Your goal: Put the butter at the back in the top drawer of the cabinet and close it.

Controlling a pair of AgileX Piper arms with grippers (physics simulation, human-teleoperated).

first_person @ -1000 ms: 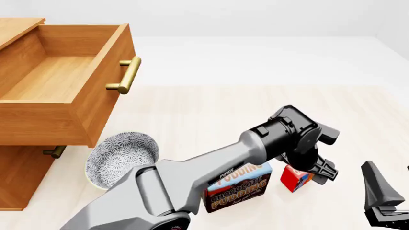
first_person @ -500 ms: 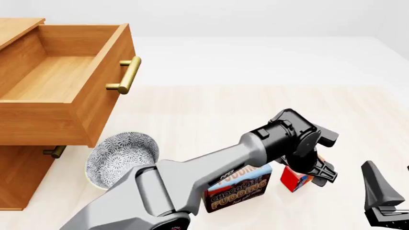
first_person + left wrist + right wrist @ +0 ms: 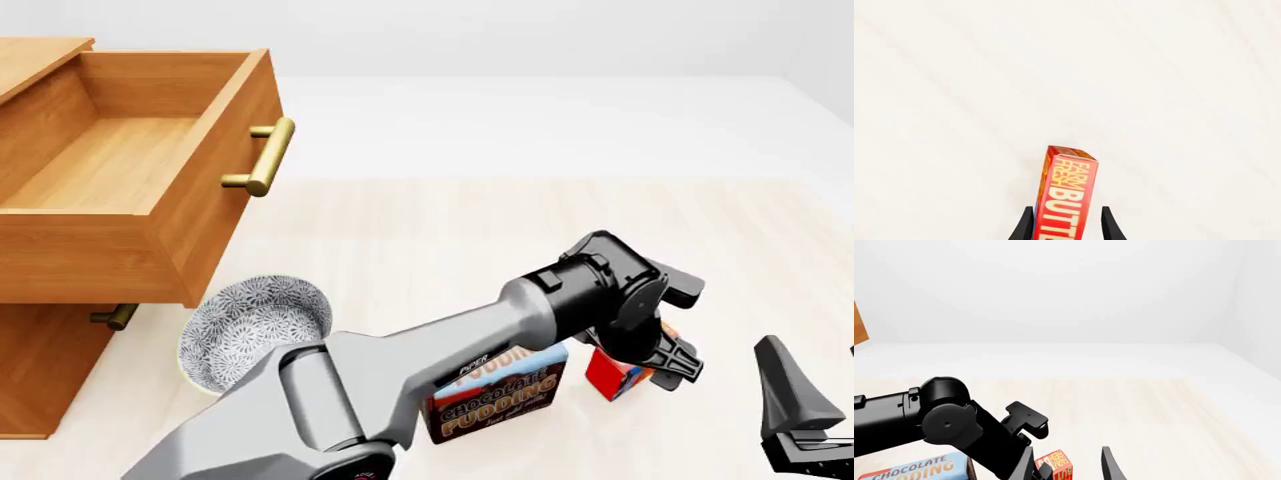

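Left gripper (image 3: 1066,226) straddling the small red butter box with yellow lettering (image 3: 1066,200), on the pale wooden table (image 3: 441,240).

Butter box is lying flat on the table just right of the blue-and-brown chocolate pudding box (image 3: 501,392); black fingers (image 3: 1108,225) are sitting either side of it, contact not discernible. Right gripper (image 3: 1067,466) is hanging low at the right edge, fingers spread, grasping nothing. Light-brown wooden cabinet (image 3: 40,370) is standing far left, its top drawer with brass bar handle (image 3: 127,170) pulled open. Patterned grey bowl (image 3: 254,330) is sitting below the drawer.
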